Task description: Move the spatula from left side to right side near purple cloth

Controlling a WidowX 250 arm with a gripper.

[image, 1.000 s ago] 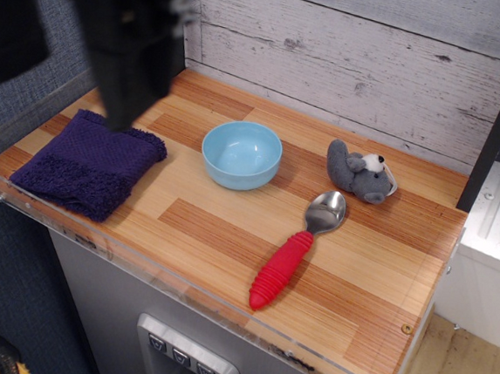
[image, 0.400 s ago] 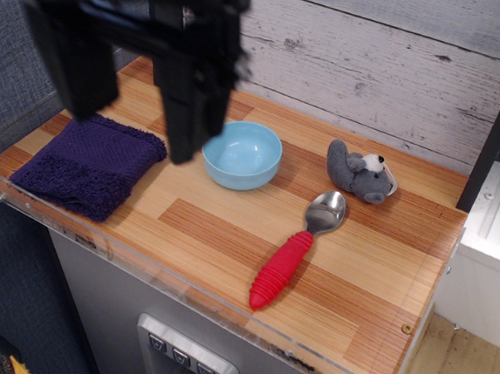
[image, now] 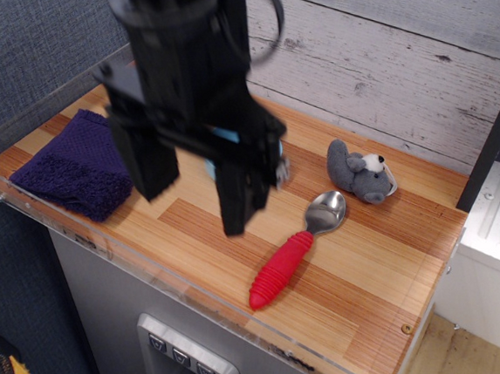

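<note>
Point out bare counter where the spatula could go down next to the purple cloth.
Bare wood lies between the purple cloth and the spatula, along the front edge, though the open claw hangs in front of it. The right front corner past the spatula's handle is also free. Crowded: back centre, around the blue bowl and plush toy.

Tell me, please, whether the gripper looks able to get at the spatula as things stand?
Probably yes. The gripper hangs open beside the spatula, which lies flat on the wooden counter with bare surface around its red handle. The grey plush toy lies near the bowl end, apart from it.
</note>
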